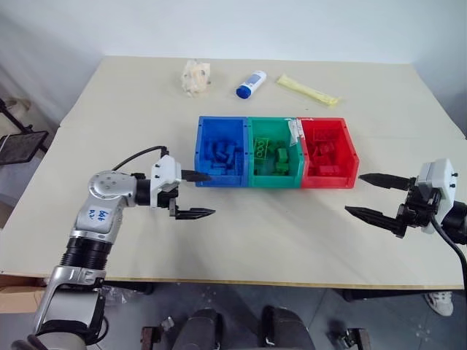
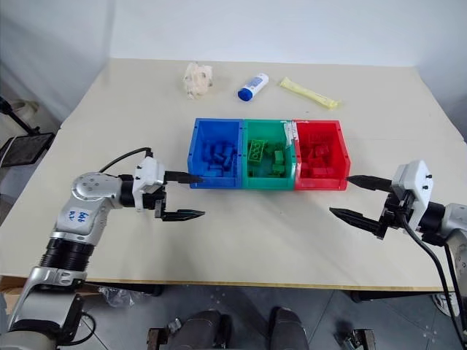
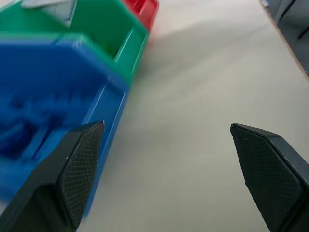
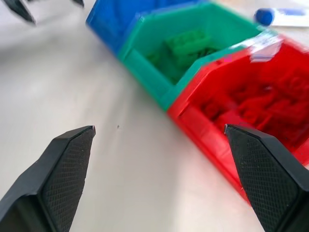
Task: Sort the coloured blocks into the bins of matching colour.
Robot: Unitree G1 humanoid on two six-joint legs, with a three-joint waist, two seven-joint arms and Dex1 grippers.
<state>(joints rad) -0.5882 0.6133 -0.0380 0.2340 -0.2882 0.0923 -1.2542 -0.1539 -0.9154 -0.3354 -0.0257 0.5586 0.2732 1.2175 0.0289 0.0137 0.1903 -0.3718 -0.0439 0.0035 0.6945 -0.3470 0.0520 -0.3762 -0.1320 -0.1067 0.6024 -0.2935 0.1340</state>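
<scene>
Three bins [image 1: 276, 184], more than ten blocks [image 1: 271, 157]

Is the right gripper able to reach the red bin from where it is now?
Probably yes. The right gripper hangs open just beside the red bin, on its outer side, and only bare table lies between them.

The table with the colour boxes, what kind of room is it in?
Probably a robot test room or lab. A plain table stands by a bare white wall, and it carries three joined bins of sorted blocks. Two robot arms reach over it.
</scene>
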